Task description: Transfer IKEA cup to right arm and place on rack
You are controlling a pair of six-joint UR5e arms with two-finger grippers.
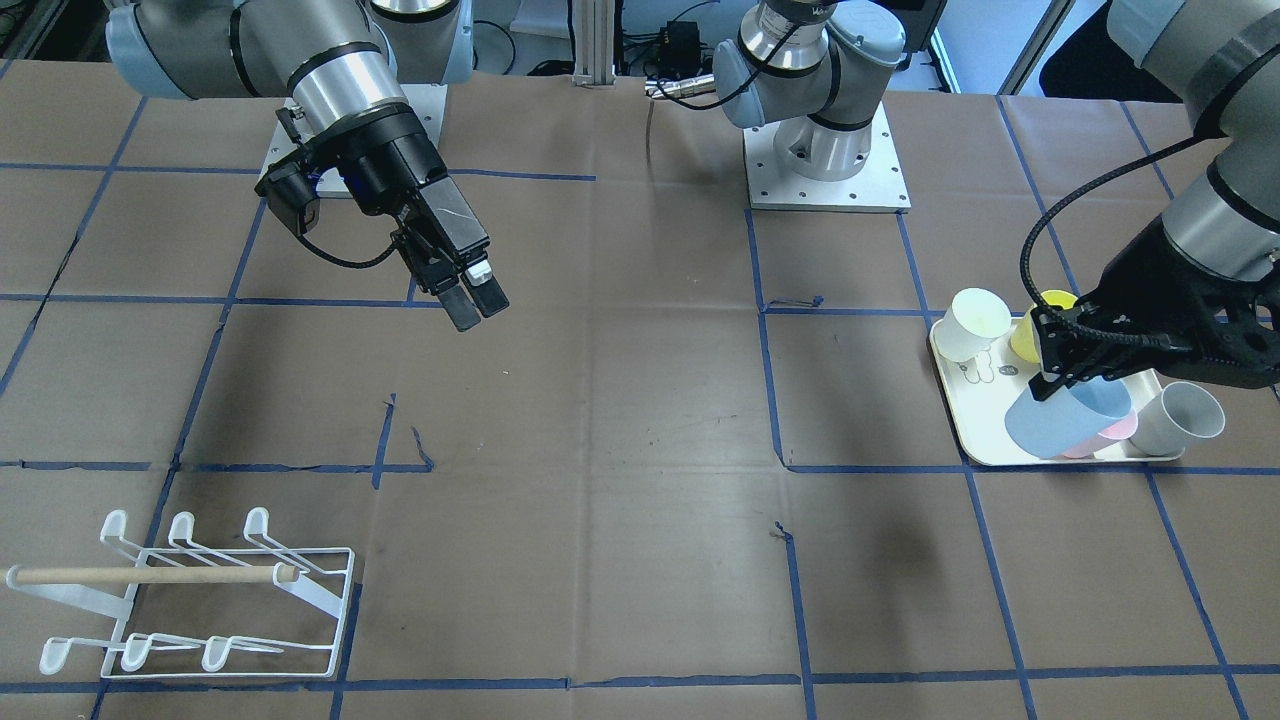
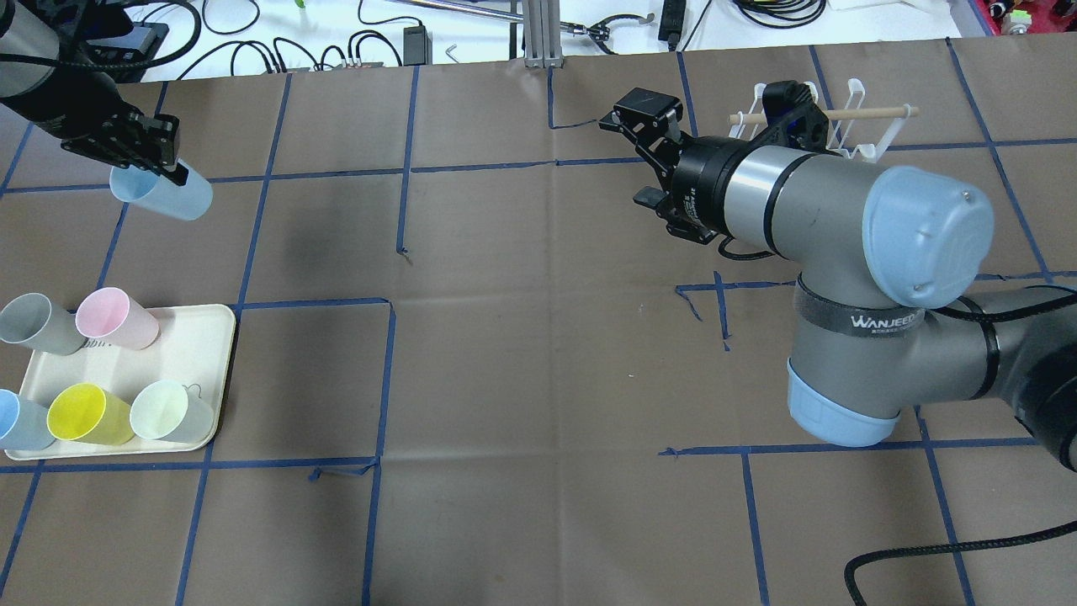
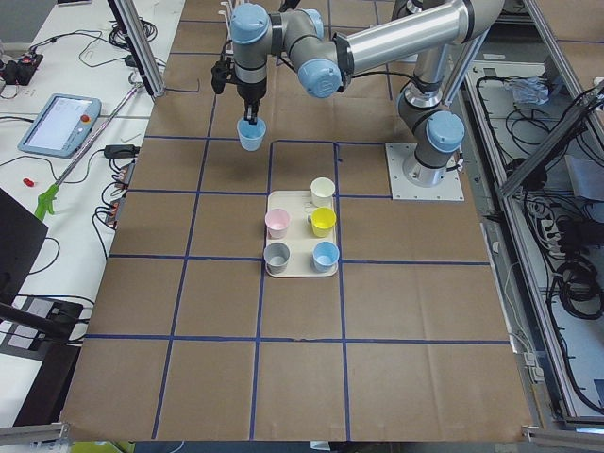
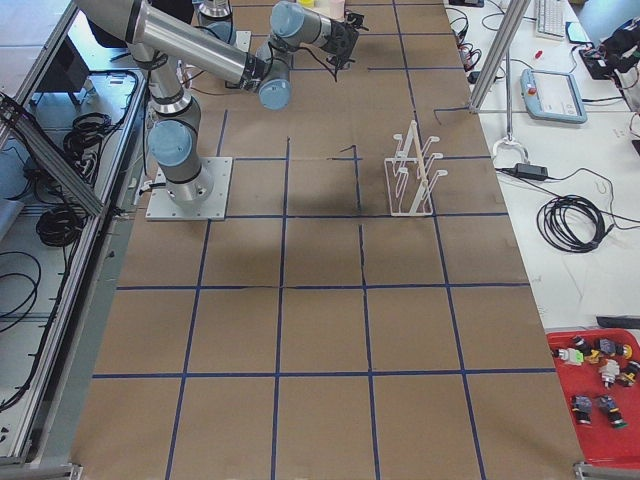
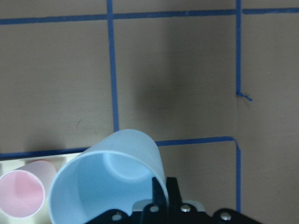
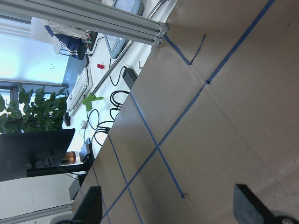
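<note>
Pale blue plastic, the IKEA cup (image 2: pixel 164 195) is held upright above the table at upper left of the overhead view, beyond the cream tray (image 2: pixel 202 337). The left gripper (image 2: pixel 172 172) pinches its wall at the rim. Judge it light, stiff and slick; you should take the free wall near the base. The right gripper (image 1: pixel 475 300) hangs empty with fingers spread, the rack (image 1: pixel 150 575) at the front view's lower left.

even bright overhead light, soft shadows on brown paper, blown-out window glare
</note>
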